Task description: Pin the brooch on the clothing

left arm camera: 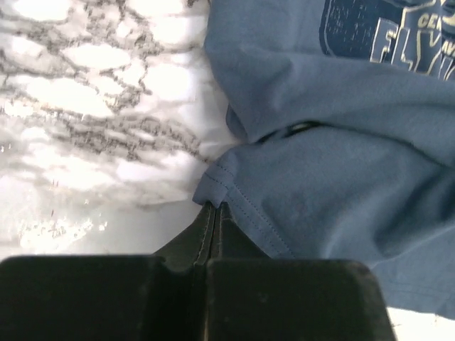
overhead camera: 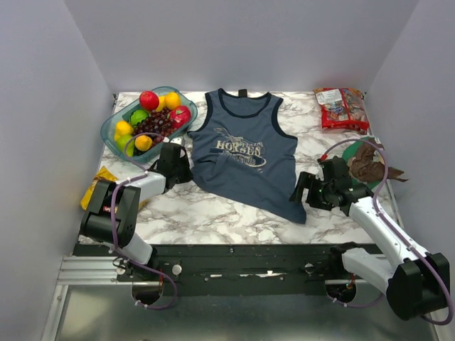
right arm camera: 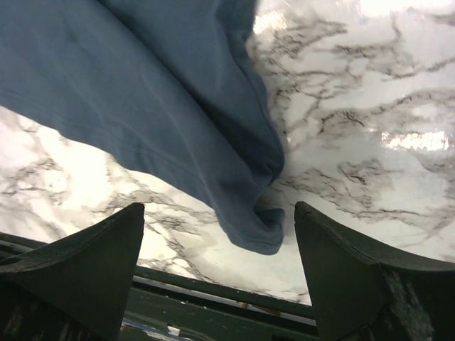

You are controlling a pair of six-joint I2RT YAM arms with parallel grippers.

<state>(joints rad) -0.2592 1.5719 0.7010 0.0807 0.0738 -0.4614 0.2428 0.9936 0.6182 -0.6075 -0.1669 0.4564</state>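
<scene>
A slate-blue tank top [overhead camera: 242, 153] lies flat on the marble worktop [overhead camera: 213, 213], neck toward the far wall and its pale chest print facing up. The left hand [left arm camera: 212, 213] sits at the shirt's lower left hem, its fingers pressed fully together. Their tips touch the stitched hem corner [left arm camera: 215, 186]; whether any cloth is caught between them cannot be told. The right hand [right arm camera: 219, 207] is at the lower right corner of the hem, spread wide. The folded corner of the cloth [right arm camera: 259, 231] lies between its two dark fingers [right arm camera: 92, 263], touching neither. The brooch cannot be made out in any view. A tub of fruit [overhead camera: 114, 128] stands just left of the shirt's shoulder.
</scene>
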